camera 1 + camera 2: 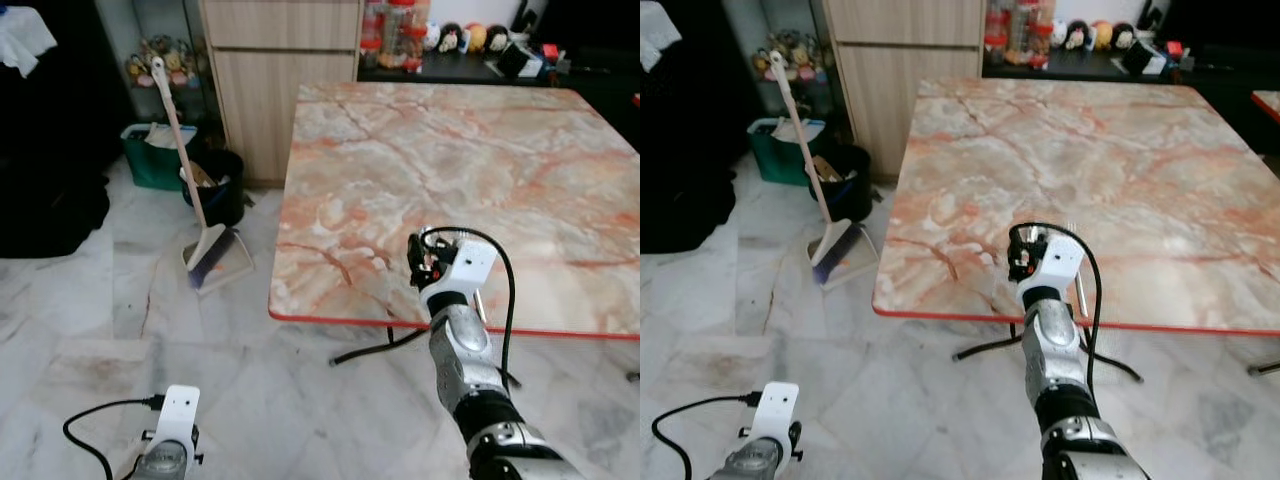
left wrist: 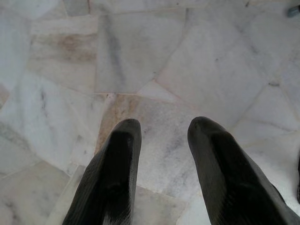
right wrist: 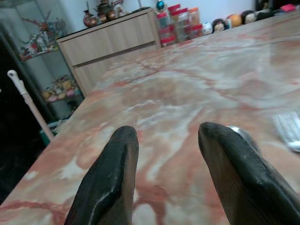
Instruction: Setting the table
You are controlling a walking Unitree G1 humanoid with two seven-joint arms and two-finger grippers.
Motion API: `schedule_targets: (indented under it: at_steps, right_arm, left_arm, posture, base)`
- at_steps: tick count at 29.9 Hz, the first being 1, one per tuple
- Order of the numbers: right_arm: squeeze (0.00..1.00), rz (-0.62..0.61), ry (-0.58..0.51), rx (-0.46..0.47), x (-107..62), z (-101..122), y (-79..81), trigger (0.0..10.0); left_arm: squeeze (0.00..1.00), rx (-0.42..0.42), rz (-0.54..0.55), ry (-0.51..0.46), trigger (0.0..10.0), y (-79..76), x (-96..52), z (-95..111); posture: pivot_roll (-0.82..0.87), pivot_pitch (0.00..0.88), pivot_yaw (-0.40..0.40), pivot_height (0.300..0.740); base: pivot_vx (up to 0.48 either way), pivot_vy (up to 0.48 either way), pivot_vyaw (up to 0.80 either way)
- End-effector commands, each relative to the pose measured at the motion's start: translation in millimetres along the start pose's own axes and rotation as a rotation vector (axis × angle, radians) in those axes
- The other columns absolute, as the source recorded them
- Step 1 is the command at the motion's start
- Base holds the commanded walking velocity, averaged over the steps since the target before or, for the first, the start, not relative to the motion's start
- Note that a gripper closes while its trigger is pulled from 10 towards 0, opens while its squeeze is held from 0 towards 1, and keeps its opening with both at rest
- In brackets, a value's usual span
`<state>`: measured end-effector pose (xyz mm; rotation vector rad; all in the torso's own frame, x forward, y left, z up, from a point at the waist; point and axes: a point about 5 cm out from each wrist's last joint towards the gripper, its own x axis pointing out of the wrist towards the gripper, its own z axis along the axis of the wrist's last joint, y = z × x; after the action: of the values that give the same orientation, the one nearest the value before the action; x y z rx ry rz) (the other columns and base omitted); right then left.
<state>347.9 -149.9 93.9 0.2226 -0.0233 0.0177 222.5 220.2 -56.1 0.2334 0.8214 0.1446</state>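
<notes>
The pink-veined marble table [image 1: 480, 160] stands ahead of me, its red-trimmed front edge close by. My right gripper [image 3: 168, 131] hovers low over the table's near edge, open, with nothing between its fingers. Just beside it, a silver fork [image 3: 287, 127] lies on the marble, and its handle [image 1: 1078, 288] runs along my right wrist. Something shiny [image 3: 236, 130] peeks from behind one finger; I cannot tell what it is. My left gripper [image 2: 161, 124] hangs low on the left, open over the pale marble floor [image 2: 140, 56].
A broom with its dustpan [image 1: 210, 255] leans left of the table, next to a black bin [image 1: 218, 185] and a green bin [image 1: 155, 155]. A wooden cabinet [image 1: 280, 70] and a dark shelf of jars and figurines [image 1: 420, 40] stand behind. Black table legs [image 1: 365, 350] cross the floor.
</notes>
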Motion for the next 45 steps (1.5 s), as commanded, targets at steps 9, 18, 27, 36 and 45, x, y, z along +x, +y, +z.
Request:
schedule_targets:
  at_steps: [9, 18, 27, 36, 45]
  right_arm:
    - [0.0, 0.013, -0.007, -0.001, -2.2, -2, 0.5, 10.0]
    - [0.0, 0.04, -0.012, -0.013, -4.7, -4, 5.5, 10.0]
    - [0.0, 0.044, -0.006, -0.011, -12.7, -10, 7.9, 10.0]
    - [0.0, 0.009, 0.042, -0.156, -41.5, -16, -7.8, 10.0]
    - [0.0, -0.049, 0.048, -0.186, -39.7, -3, -26.5, 10.0]
  left_arm:
    - [0.0, 0.026, -0.005, 0.008, 10.0, 2.4, -1.7, -8]
    - [0.0, 0.017, 0.002, -0.001, 10.0, 3.6, -1.9, -8]
    - [0.0, 0.014, -0.001, 0.008, 10.0, 3.6, -3.2, -13]
    - [0.0, 0.007, 0.002, 0.012, 10.0, 4.3, -3.4, -14]
    - [0.0, 0.018, -0.014, 0.025, 10.0, 1.0, -4.2, -18]
  posture:
    - [0.03, 0.046, -0.02, 0.74]
    - [0.04, 0.059, -0.026, 0.74]
    - [0.03, 0.081, -0.023, 0.74]
    - [0.02, 0.111, -0.026, 0.74]
    - [0.0, 0.117, -0.014, 0.74]
  base:
    - [0.375, 0.0, 0.0]
    - [0.196, 0.0, 0.0]
    - [0.0, 0.0, 0.0]
    - [0.0, 0.0, 0.0]
    - [0.0, 0.0, 0.0]
